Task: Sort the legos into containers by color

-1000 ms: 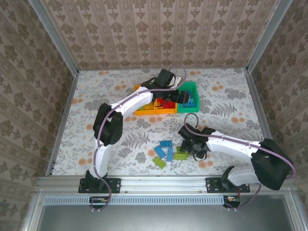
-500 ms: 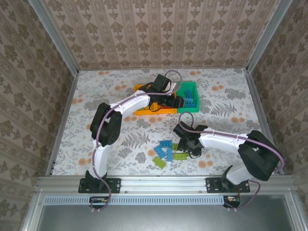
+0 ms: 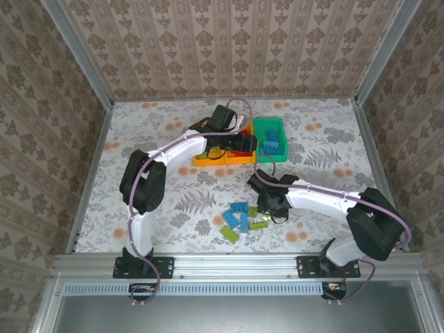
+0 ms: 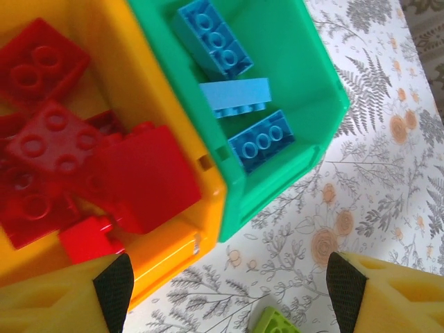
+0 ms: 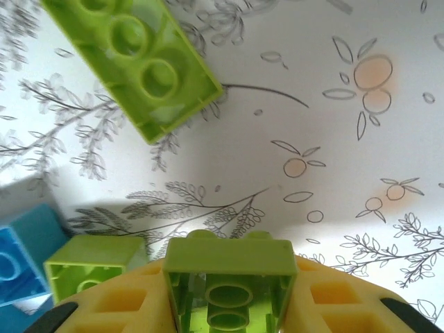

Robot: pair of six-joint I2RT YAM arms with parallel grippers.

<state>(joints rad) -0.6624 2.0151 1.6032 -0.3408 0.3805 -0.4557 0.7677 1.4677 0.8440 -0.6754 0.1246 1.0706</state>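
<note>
1. The left gripper (image 4: pixel 225 295) has its jaws wide apart with nothing between them. Its fingers (image 4: pixel 59 298) sit at the two lower corners of the wrist view and touch nothing.
2. In the overhead view the left gripper (image 3: pixel 244 143) hovers above the seam where an orange bin (image 4: pixel 173 243) meets the green bin (image 4: pixel 267 198), at the far middle of the table (image 3: pixel 326 139).
3. The right gripper (image 5: pixel 229 295) has its jaws drawn in narrow on a lime green brick (image 5: pixel 229 274). The brick is seated between the yellow fingers with its hollow side towards the wrist camera.
4. It cannot be determined whether the held brick is clear of the table or resting on it.
5. In the overhead view the right gripper (image 3: pixel 267 202) is at table centre, just beside the loose bricks (image 3: pixel 239 218), a cluster of blue and lime pieces.
6. A long lime brick (image 5: pixel 135 62) lies flat on the table, studs down, apart from the right gripper. A small lime brick (image 5: pixel 94 267) and a blue brick (image 5: pixel 21 257) lie just beside it.
7. The orange bin holds red bricks (image 4: pixel 69 146). The green bin holds three blue bricks (image 4: pixel 232 94).
8. A second orange bin (image 3: pixel 207 161) touches the first on its left. The left arm hides its contents.
</note>
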